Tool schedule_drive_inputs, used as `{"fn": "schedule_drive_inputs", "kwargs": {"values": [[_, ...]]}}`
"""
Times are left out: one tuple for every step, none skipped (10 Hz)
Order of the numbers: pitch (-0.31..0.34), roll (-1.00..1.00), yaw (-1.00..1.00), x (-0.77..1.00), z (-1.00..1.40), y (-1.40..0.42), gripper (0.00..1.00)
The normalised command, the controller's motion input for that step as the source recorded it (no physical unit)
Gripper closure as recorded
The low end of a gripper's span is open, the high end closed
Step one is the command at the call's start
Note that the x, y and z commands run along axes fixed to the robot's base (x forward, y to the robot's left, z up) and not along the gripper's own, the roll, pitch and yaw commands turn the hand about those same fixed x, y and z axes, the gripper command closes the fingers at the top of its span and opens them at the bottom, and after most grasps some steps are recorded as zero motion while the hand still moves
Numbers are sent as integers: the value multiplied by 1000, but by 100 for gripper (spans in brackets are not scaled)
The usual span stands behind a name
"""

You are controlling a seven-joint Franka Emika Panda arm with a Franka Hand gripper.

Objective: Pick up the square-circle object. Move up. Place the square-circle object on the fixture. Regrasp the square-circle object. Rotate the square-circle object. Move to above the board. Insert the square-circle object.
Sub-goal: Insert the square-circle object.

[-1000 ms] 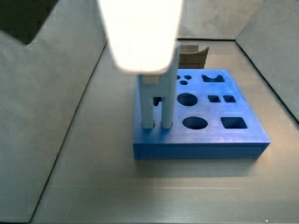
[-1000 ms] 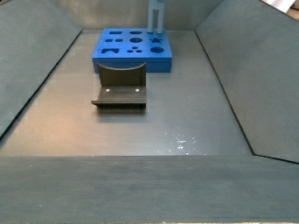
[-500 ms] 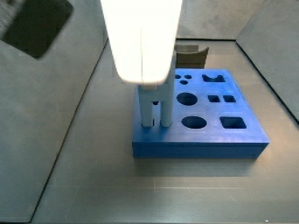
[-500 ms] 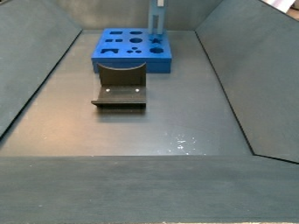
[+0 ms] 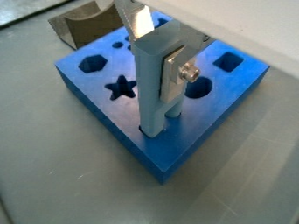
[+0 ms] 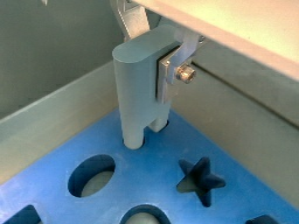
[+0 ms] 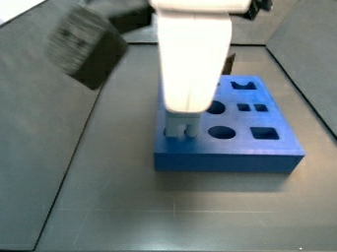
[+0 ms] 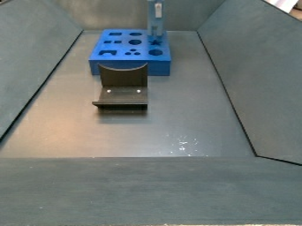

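Note:
The light blue-grey square-circle object (image 5: 152, 105) stands upright with its lower end inside a hole at a corner of the blue board (image 5: 208, 112). It also shows in a wrist view (image 6: 138, 96). My gripper (image 5: 159, 77) is shut on its upper part, one silver finger plate with a screw (image 6: 176, 74) flat against its side. In a side view the gripper (image 7: 180, 120) hangs low over the board (image 7: 231, 157). In a side view the peg (image 8: 156, 33) rises from the far right corner of the board (image 8: 118, 60). The dark fixture (image 8: 120, 94) stands in front of the board.
The board has a star hole (image 5: 119, 87), round holes and square holes near the peg. The fixture (image 5: 79, 24) sits just beyond the board's edge. Grey sloping walls close in the floor on all sides. A dark blurred arm part (image 7: 86, 44) shows at upper left.
The gripper has come down with the square-circle object, and less of the peg shows above the board than a second ago. The board has slid slightly, and the fixture has not moved.

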Motion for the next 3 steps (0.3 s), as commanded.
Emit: {"fn": "schedule_drive_inputs", "kwargs": {"values": [[-40, -81, -149, 69, -143, 366, 100], [0, 0, 0, 80, -34, 91, 100], [7, 0, 0, 0, 0, 0, 100]]}}
